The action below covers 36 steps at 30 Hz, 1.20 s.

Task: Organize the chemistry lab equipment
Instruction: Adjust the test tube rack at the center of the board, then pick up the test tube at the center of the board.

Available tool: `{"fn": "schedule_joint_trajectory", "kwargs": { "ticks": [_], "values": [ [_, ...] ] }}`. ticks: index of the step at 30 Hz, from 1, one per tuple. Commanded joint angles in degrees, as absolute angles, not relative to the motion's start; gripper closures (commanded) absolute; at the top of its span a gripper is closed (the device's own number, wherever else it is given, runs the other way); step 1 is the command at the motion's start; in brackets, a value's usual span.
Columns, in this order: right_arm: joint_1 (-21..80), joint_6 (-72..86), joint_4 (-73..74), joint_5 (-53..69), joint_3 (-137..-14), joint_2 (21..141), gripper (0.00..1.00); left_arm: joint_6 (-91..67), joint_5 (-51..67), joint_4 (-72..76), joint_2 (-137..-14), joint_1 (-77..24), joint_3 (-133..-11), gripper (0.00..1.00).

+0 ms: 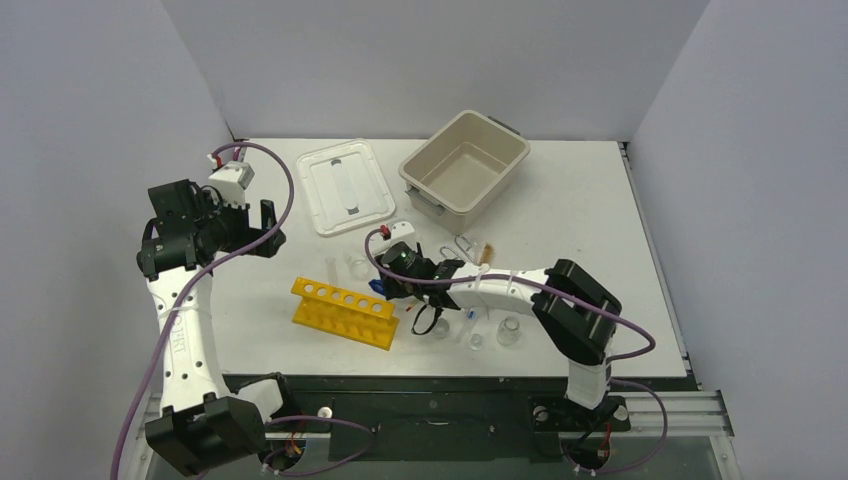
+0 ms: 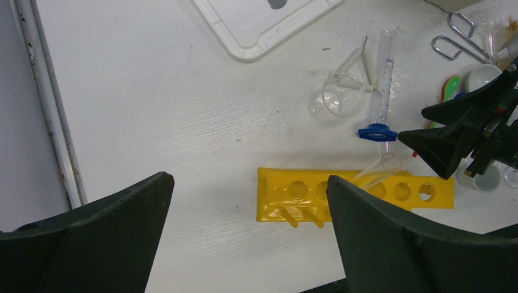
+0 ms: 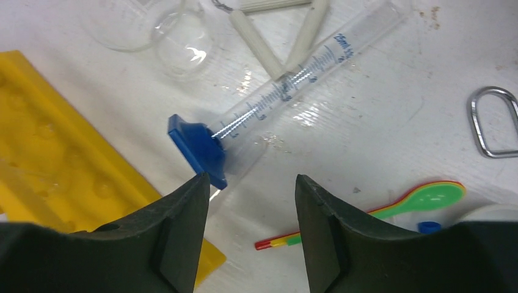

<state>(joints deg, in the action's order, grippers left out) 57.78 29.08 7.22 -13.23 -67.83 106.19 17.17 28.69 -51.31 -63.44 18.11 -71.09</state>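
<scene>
1. Black fingers (image 3: pixel 183 238) of the right gripper (image 3: pixel 251 180) fill the bottom of the right wrist view, spread apart and pinching nothing. A clear graduated cylinder (image 3: pixel 293 76) lies flat on the table (image 1: pixel 600 220), and its blue foot sits right at one fingertip; whether they touch cannot be told
2. That view shows the cylinder's printed scale. It also shows the stacked coloured spatulas (image 3: pixel 427 195) with a blue cap (image 3: pixel 429 227) beside them
3. The left wrist view shows a clear test tube (image 2: pixel 379 175) leaning in one hole of the yellow tube rack (image 2: pixel 293 201), its mouth tilted toward the right gripper's tips. A glass dish (image 2: pixel 333 101) and a wire triangle with white clay tubes lie just beyond the rack's far side
4. From above, the beige tub (image 1: pixel 465 170) stands open side up at the table's far edge, with the white lid (image 1: pixel 345 187) flat to its left
5. Also from above, the left gripper (image 1: pixel 268 228) hangs raised at the left, jaws wide and holding nothing, well apart from the rack. The right gripper is low at the rack's right end, with the cylinder just beyond it
</scene>
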Motion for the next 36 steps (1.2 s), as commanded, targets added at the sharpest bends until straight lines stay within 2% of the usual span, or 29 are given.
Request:
{"fn": "schedule_joint_trajectory", "kwargs": {
  "ticks": [1,10,22,26,36],
  "values": [
    [60.1,31.0,6.6,-11.2,-72.0,108.1,0.5,18.0,28.8,-51.2,-62.7,18.7,-73.4,0.04],
    [62.2,30.9,10.3,-14.0,-76.2,112.6,0.5,18.4,28.6,-51.3,-62.7,18.7,-74.1,0.04],
    [61.4,31.2,10.3,-14.8,-75.7,116.1,0.52,18.5,28.7,-51.2,-62.7,18.8,-73.9,0.03],
    [60.5,31.5,9.7,-15.2,-74.4,115.5,0.6,19.2,29.1,-51.9,-62.9,18.8,-74.0,0.03],
    [57.0,29.5,9.8,-16.5,-68.0,109.2,0.92,25.8,33.0,-56.3,-63.3,18.8,-73.2,0.03]
  ]
}}
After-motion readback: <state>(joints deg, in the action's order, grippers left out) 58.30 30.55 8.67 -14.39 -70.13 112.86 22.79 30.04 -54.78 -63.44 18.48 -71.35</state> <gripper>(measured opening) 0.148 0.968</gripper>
